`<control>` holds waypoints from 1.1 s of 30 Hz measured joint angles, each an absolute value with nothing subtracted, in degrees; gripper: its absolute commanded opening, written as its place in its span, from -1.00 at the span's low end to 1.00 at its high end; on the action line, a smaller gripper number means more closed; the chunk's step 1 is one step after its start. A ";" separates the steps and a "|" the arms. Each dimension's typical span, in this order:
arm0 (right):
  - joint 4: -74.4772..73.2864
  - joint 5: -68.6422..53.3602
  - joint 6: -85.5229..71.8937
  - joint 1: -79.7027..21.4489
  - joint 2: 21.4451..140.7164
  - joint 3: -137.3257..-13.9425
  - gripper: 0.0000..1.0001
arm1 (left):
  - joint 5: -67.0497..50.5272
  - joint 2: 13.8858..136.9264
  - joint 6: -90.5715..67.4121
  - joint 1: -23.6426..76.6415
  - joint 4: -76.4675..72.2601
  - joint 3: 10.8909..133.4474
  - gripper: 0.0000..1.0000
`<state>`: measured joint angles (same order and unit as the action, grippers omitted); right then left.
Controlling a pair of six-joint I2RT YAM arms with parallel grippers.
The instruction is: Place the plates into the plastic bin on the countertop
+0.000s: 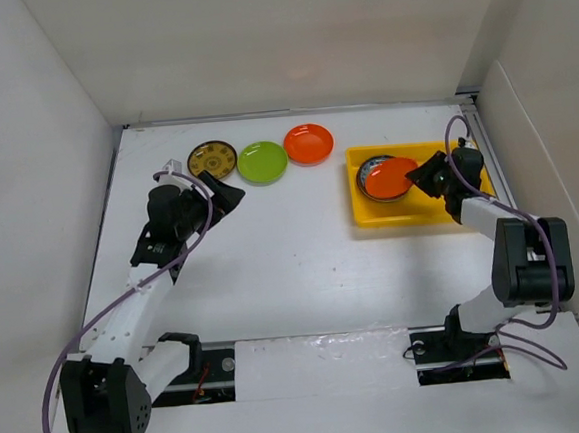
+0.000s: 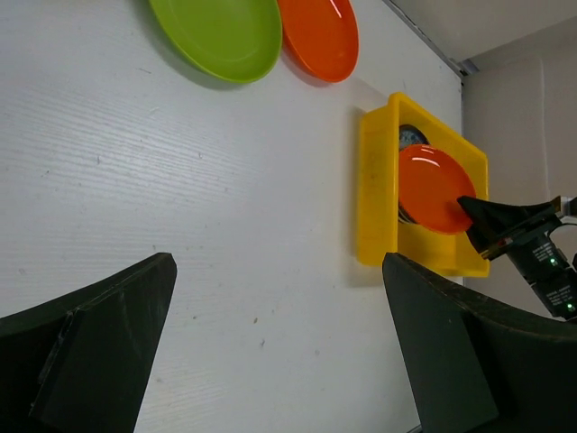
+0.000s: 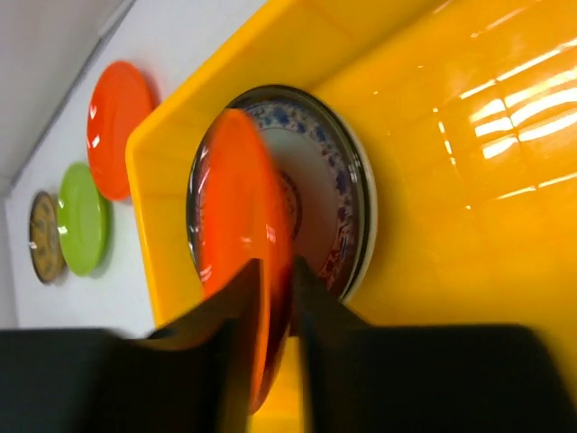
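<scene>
While right claw (image 1: 429, 177) is pinching the tilted orange plate (image 1: 391, 176) by its rim inside the bin (image 1: 370, 215), right of frame | left claw (image 1: 223, 194) is gaping wide, upper left | gold plate (image 1: 212, 159) is lying just above it, nearest that arm.

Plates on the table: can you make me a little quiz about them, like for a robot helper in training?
1. True or false: the lime green plate lies inside the yellow bin.
2. What does the right tool pinch? A the lime green plate, B the tilted orange plate, C nothing.
3. How many plates can you see on the countertop outside the bin?
Key: 1 false; 2 B; 3 three.
</scene>
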<state>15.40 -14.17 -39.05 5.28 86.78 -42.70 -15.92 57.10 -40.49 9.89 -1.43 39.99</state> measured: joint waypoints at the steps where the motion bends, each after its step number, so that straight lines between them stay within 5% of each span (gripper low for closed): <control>1: 15.49 -14.15 -39.18 5.54 87.13 -42.92 -0.28 | -15.70 57.32 -40.51 9.89 -1.43 39.99 1.00; 6: 15.84 -14.81 -39.38 6.00 87.92 -44.66 1.00 | -14.46 59.13 -41.06 9.89 -1.45 39.99 1.00; 22: 5.63 -8.38 -37.36 -3.44 68.25 -45.78 1.00 | -3.20 82.67 -49.32 6.76 -7.57 43.92 1.00; 33: 3.46 -17.80 -35.09 -6.46 59.88 -42.22 1.00 | -0.34 102.06 -58.96 2.09 -15.88 54.06 1.00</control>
